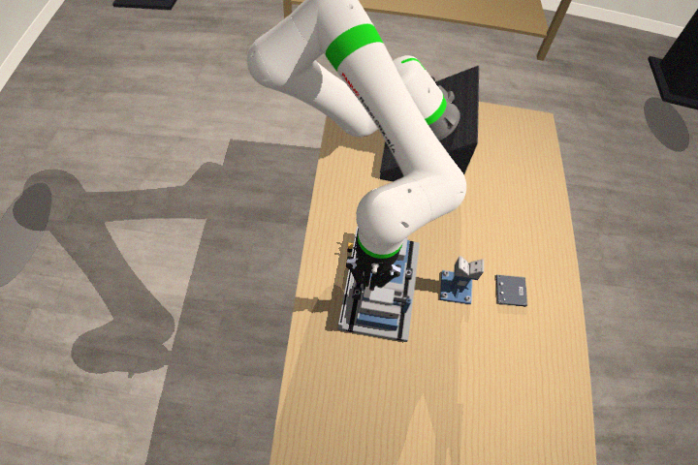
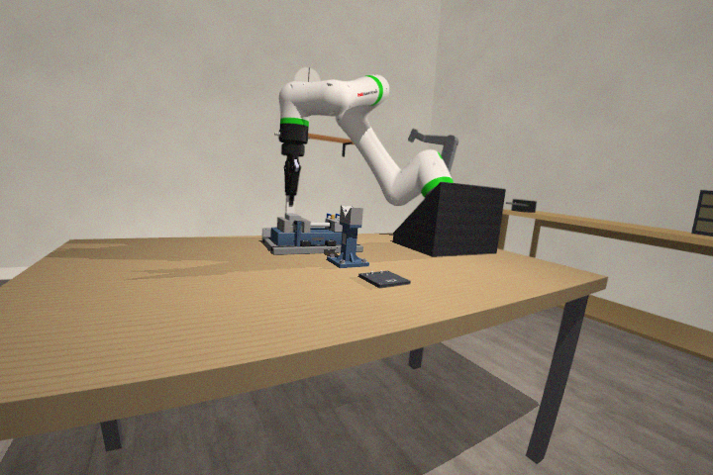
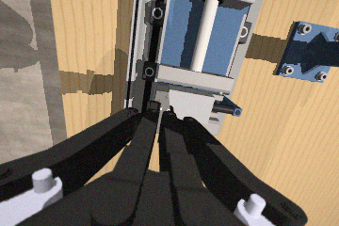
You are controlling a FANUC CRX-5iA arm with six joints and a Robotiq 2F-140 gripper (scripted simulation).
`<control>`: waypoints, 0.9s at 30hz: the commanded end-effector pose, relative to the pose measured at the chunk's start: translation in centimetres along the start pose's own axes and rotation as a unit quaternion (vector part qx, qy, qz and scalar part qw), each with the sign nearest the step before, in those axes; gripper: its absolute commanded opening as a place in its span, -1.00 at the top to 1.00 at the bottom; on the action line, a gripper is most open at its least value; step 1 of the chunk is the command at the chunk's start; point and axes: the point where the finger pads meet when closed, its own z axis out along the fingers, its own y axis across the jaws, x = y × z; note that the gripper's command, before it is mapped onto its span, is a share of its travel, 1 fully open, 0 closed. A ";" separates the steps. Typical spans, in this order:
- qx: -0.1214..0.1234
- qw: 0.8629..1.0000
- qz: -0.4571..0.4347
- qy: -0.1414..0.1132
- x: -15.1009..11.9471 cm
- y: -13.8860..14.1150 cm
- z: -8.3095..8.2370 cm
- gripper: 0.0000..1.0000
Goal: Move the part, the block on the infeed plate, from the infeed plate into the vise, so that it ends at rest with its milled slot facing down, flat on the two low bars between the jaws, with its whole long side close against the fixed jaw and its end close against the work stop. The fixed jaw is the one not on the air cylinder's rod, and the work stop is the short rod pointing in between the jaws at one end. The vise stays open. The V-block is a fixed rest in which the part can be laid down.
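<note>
Wrist view shows my gripper (image 3: 161, 101) clenched on nothing, hanging over the part (image 3: 191, 104) in the vise (image 3: 252, 28) near the table's left edge.

Grey part (image 3: 190, 104) lying flat between vise (image 3: 144, 44) jaws

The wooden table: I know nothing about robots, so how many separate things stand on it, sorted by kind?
White robot arm with green bands: 1
Black wedge-shaped pedestal: 1
Blue and grey vise: 1
Grey V-block on a blue foot: 1
Flat dark grey infeed plate: 1
Light grey block in the vise: 1
Total: 6
</note>
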 end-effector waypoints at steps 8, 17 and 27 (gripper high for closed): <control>0.000 1.000 0.000 0.000 0.0 0.2 0.0 1.00; 0.000 1.000 0.000 0.000 0.0 0.3 0.0 1.00; 0.000 1.000 0.000 0.000 0.0 0.4 0.0 1.00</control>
